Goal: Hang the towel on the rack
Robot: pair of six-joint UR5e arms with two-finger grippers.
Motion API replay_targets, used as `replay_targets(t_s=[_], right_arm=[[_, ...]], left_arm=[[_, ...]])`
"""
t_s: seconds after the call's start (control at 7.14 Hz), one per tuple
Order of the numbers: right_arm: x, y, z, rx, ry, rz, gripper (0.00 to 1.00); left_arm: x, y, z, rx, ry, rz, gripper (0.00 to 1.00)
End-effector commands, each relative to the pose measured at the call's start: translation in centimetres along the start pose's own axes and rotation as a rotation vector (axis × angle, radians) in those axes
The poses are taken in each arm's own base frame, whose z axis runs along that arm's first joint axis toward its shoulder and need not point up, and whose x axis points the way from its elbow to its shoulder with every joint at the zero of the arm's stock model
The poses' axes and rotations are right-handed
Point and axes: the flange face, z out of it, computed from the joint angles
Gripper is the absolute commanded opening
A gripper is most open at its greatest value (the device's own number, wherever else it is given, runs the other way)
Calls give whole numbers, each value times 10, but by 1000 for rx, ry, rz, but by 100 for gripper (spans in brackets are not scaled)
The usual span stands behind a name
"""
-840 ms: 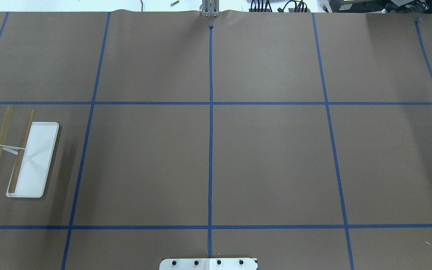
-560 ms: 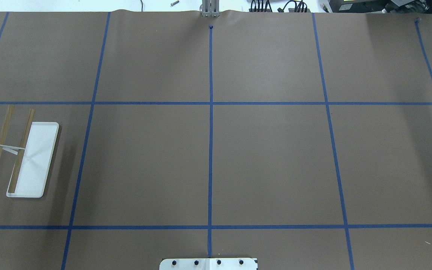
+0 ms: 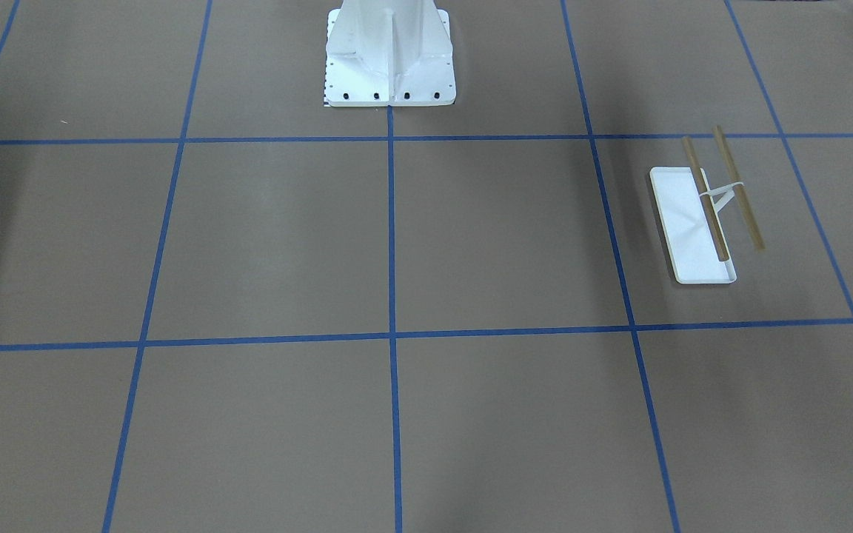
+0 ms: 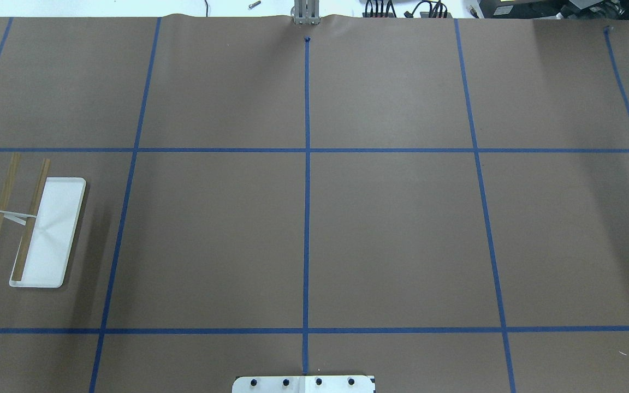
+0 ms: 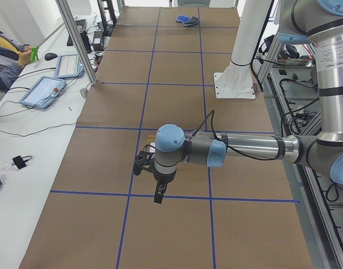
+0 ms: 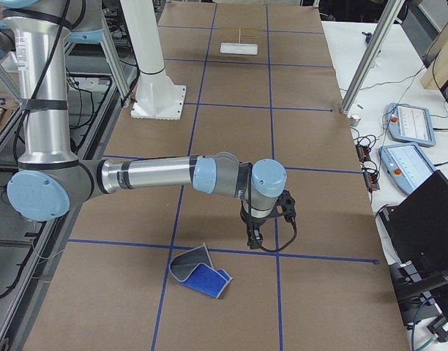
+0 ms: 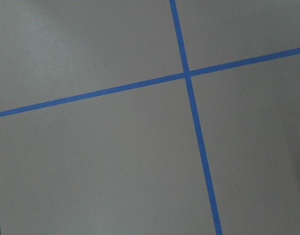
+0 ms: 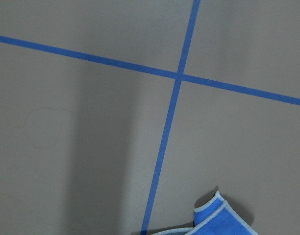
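The rack (image 4: 57, 243) stands at the table's left end: a white tray base with two tan wooden rods (image 4: 0, 215) on a thin white support. It also shows in the front view (image 3: 682, 222) and far off in the right side view (image 6: 239, 48). The towel (image 6: 200, 275), blue with a grey border, lies crumpled at the table's right end, outside the overhead view. It shows far off in the left side view (image 5: 187, 20) and at the bottom of the right wrist view (image 8: 221, 221). My right gripper (image 6: 253, 240) hangs near the towel and my left gripper (image 5: 158, 196) over bare table. I cannot tell if either is open or shut.
The white bolted pedestal (image 3: 389, 66) stands at the robot's side of the table (image 4: 303, 384). Blue tape lines grid the brown paper. Metal posts (image 6: 367, 58) and tablets (image 5: 42, 92) line the operators' side.
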Motion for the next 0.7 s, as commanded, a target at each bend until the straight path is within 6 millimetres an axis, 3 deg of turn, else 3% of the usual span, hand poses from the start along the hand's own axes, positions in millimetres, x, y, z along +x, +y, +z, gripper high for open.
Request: replay_targets(t_s=[0.0,0.14,0.42,0.56], right_arm=[[11,25,20,32,13,-23,100],[12,26,24,20,13,-17,100],[37,72,62,-34,-17,35,100],[43,78,71,-37,-22,37,100]], left_arm=[[-1,1,1,-2,1,-2,98],[-1,1,2,-5,2,-3,98],[2,3,6,-6,70,-10,98],[5,3,8,-5,120,-17,98]])
